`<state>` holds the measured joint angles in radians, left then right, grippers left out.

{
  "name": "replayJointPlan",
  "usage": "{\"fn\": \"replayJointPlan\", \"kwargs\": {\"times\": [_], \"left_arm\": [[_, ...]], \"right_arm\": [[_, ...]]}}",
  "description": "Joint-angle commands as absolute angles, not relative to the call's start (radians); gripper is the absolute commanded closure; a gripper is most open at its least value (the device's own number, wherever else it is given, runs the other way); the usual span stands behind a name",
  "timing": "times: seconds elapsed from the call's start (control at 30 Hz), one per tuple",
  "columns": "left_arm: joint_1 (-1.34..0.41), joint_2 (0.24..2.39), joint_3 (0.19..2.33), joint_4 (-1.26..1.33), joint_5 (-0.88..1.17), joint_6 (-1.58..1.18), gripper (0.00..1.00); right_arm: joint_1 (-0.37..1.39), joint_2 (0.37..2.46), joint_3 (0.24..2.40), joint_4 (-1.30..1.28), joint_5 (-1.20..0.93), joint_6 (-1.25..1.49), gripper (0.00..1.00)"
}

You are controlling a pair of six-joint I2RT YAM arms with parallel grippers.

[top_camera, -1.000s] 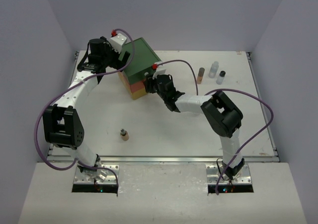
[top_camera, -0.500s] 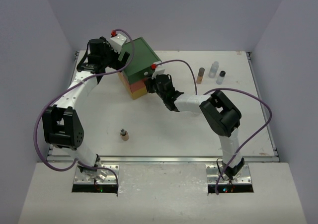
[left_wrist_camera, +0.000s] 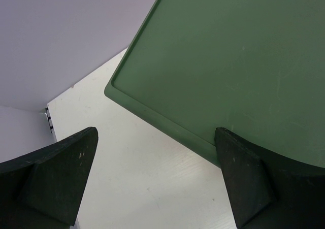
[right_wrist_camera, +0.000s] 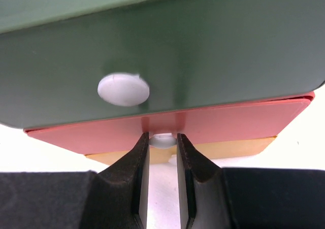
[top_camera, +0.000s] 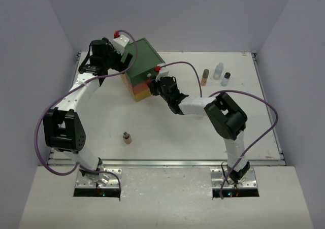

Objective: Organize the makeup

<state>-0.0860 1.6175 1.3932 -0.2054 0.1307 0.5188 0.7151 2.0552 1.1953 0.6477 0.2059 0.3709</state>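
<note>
Four small bottles of makeup stand out on the surface (top_camera: 183, 132), none of them in a gripper. A tan bottle (top_camera: 204, 77), a clear bottle (top_camera: 218, 70) and a dark-capped bottle (top_camera: 226, 78) are grouped near the far right corner. A lone bottle (top_camera: 127, 137) stands toward the near left corner.

Both arms are at the drawer box (top_camera: 143, 60), which sits toward the far left of the surface. The right gripper (right_wrist_camera: 162, 137) is at the box's front, its fingers drawn narrow on either side of the small white knob (right_wrist_camera: 163, 140) of the red drawer (right_wrist_camera: 244, 118), and it appears to pinch the knob. The left gripper (left_wrist_camera: 156, 137) hangs wide open and holding nothing over the box's back left corner, one finger over the green top.

What matters next is the drawer's slide line. The box front faces the near right, at a slant to the right forearm, so the pull probably has to run straight out from the front rather than back along that arm. Once the drawer is open, the right arm is nearer the three grouped bottles and the left arm is nearer the lone one.
</note>
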Motion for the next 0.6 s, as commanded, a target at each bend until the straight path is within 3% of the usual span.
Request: {"fn": "replayJointPlan", "kwargs": {"times": [0.0,0.4,0.5,0.57], "left_arm": [[-0.098,1.595,1.375,-0.262,0.115,0.532,0.0],[-0.097,1.601,1.379,-0.267,0.115,0.512,0.0],[-0.097,1.601,1.376,-0.268,0.112,0.512,0.0],[-0.097,1.599,1.375,-0.269,0.113,0.511,0.0]], "right_arm": [[0.711,1.949,1.102,0.672,0.195,0.328,1.0],[0.75,1.738,0.828,0.646,0.169,0.284,0.99],[0.75,1.712,0.802,0.618,0.161,0.273,0.92],[0.75,1.692,0.803,0.569,0.164,0.272,0.75]]}}
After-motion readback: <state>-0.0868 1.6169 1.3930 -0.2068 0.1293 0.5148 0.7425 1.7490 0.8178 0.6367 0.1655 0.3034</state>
